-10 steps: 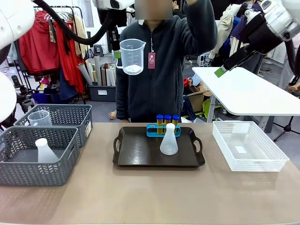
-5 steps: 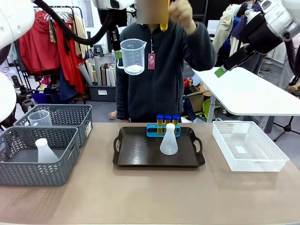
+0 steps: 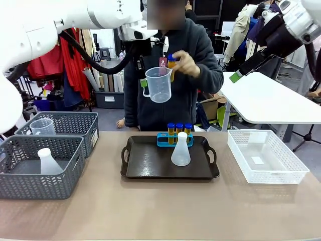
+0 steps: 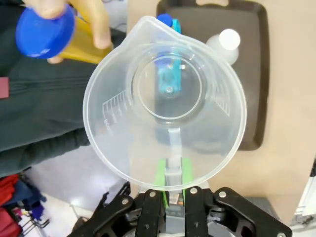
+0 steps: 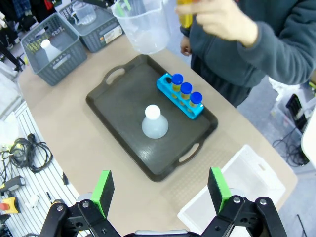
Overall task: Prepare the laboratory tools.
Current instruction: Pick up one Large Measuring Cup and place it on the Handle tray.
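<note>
Your left gripper is pinched shut on the handle of the beaker, holding it mouth up in the air over the rack end of the tray. Note: the person's hand holds one tube just beside the beaker's rim. Three more tubes stand in the rack on the tray, with the flask just in front of them. Your right gripper hangs wide and empty, high over the table.

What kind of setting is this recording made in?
Probably a robotics workroom staged as a lab: a tube rack and flask on a tray, grey baskets, a clothes rack behind.
</note>
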Available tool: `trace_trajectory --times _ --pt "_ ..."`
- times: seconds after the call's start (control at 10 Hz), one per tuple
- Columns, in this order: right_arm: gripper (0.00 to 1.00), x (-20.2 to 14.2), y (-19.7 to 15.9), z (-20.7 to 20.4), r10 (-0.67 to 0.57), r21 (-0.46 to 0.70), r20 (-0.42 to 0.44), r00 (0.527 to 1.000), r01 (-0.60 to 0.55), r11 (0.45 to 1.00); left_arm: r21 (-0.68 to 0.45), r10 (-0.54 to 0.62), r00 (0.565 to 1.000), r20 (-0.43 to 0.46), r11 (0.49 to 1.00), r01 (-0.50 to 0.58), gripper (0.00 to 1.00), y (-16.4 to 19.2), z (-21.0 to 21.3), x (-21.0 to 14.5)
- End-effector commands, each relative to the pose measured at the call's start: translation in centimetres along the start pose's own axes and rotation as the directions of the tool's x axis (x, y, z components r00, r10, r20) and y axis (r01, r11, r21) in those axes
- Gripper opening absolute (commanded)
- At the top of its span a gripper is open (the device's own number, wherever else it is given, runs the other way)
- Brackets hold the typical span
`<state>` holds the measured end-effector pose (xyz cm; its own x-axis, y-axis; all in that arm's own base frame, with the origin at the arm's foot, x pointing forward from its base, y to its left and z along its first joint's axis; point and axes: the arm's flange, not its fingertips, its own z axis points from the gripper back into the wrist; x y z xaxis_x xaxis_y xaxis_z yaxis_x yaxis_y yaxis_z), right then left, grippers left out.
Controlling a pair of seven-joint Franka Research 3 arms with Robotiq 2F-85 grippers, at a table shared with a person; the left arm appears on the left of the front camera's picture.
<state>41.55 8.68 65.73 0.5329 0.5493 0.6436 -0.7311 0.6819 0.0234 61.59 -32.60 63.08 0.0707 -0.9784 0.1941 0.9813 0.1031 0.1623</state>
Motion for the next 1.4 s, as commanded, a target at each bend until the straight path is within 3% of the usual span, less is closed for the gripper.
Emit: trace_trajectory --times 0.0,0.8,1.3 --pt "1.0 -0.1 -0.1 0.0 -0.001 0.001 0.002 1.0 0.001 1.0 0.009 0.001 1.0 0.026 1.0 -0.001 0.0 -3.2 1.3 -3.3" --pt "1.0 -0.1 -0.1 0.0 -0.001 0.001 0.002 1.0 0.001 1.0 0.1 0.133 0.991 0.013 0.986 -0.134 0.0 -6.4 6.1 -8.2" --pt "1.0 -0.1 -0.1 0.0 -0.001 0.001 0.002 1.0 0.001 1.0 0.108 0.126 0.992 -0.009 0.986 -0.125 0.0 -5.7 6.7 -8.1"
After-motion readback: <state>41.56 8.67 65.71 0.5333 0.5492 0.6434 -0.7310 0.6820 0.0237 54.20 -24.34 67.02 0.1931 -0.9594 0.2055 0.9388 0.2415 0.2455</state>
